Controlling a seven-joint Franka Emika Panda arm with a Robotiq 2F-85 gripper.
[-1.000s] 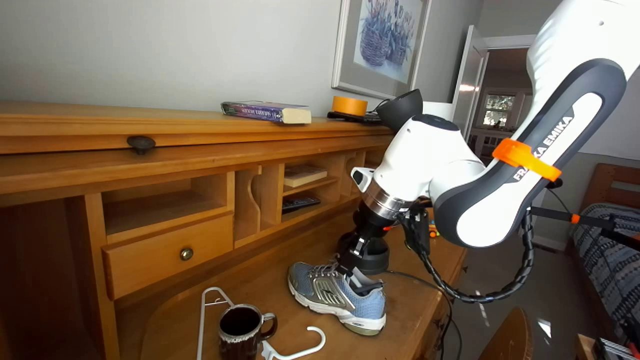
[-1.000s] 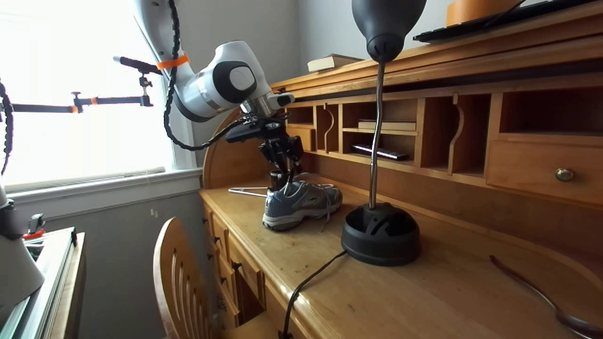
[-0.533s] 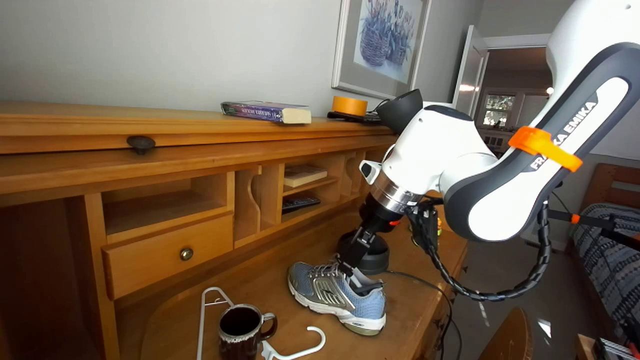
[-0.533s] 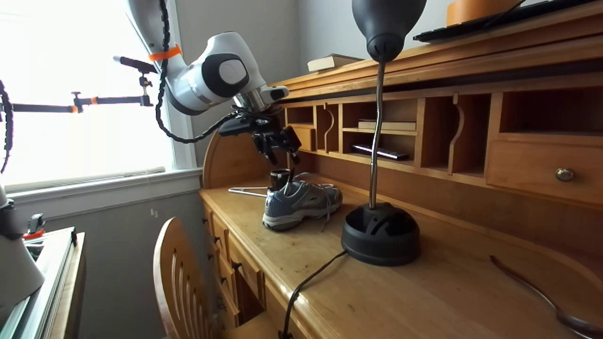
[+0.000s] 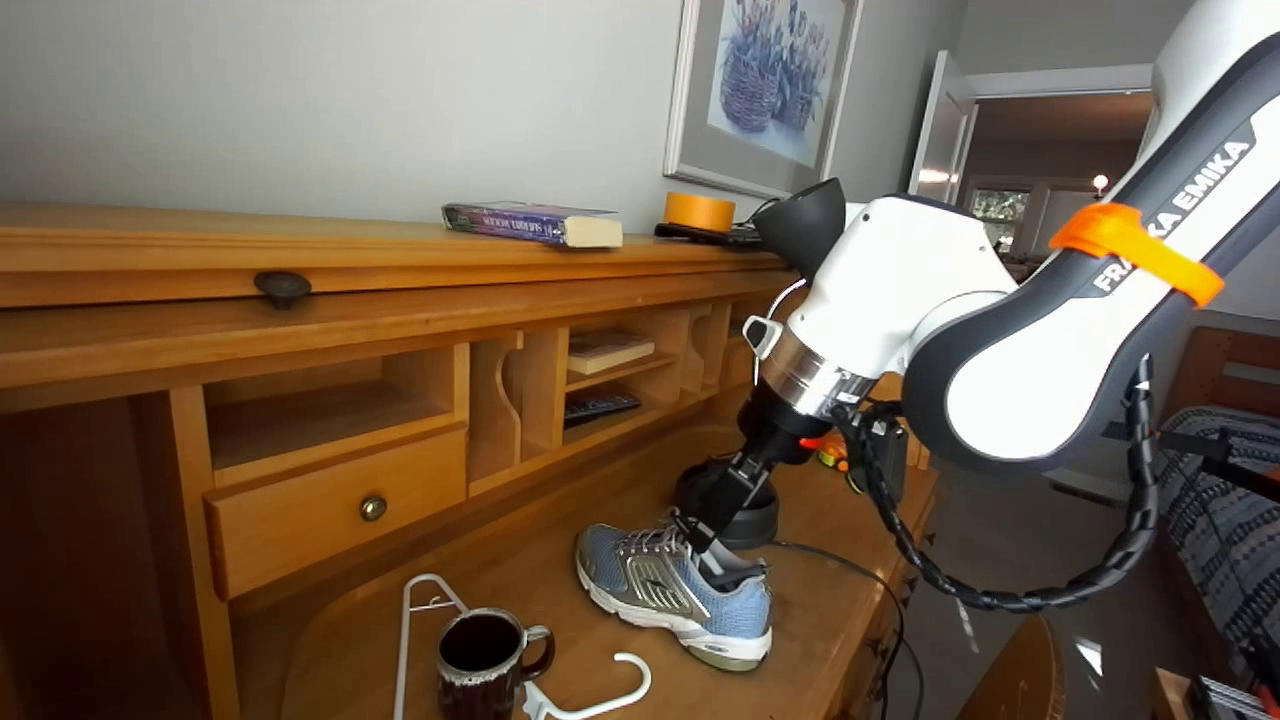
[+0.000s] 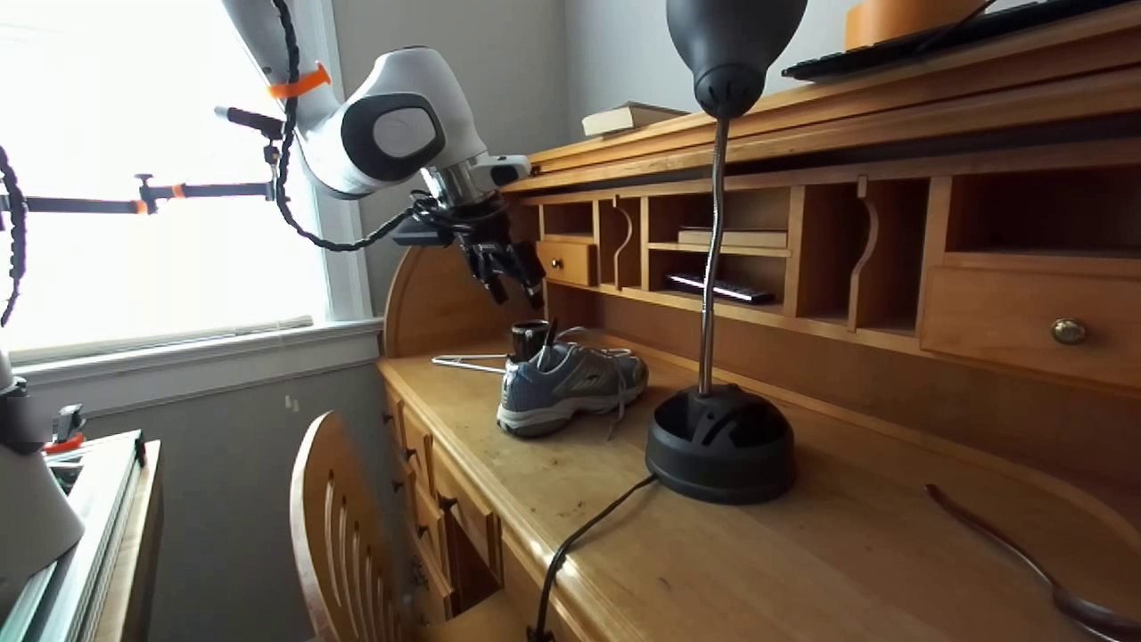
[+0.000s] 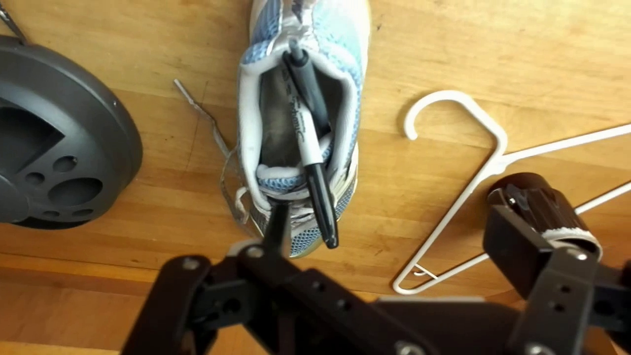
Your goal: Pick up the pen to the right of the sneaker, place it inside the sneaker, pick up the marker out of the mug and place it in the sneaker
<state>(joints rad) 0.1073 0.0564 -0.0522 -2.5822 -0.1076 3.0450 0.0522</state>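
The grey-blue sneaker (image 7: 251, 123) stands on the desk; it shows in both exterior views (image 5: 665, 590) (image 6: 570, 383). In the wrist view a white marker (image 7: 305, 130) with a black cap and a dark grey pen (image 7: 310, 84) lean inside its opening. The capped end rests over the laces side. A dark tip (image 6: 552, 330) sticks up from the opening. My gripper (image 7: 397, 234) is open and empty, above and apart from the sneaker; it also shows in the exterior views (image 5: 692, 532) (image 6: 517, 294). The dark mug (image 5: 482, 685) has nothing sticking out; it also shows in the wrist view (image 7: 537, 204).
A white hanger (image 7: 456, 207) lies around and under the mug. A black lamp base (image 6: 720, 455) stands beside the sneaker, its neck rising above the desk. A cord crosses the desk edge. The shelf cubbies (image 5: 610, 380) line the back. A dark curved object (image 6: 998, 539) lies farther along.
My gripper has risen and drawn back from the sneaker, away from the pens, and its fingers look further apart. The sneaker, mug and hanger have not moved.
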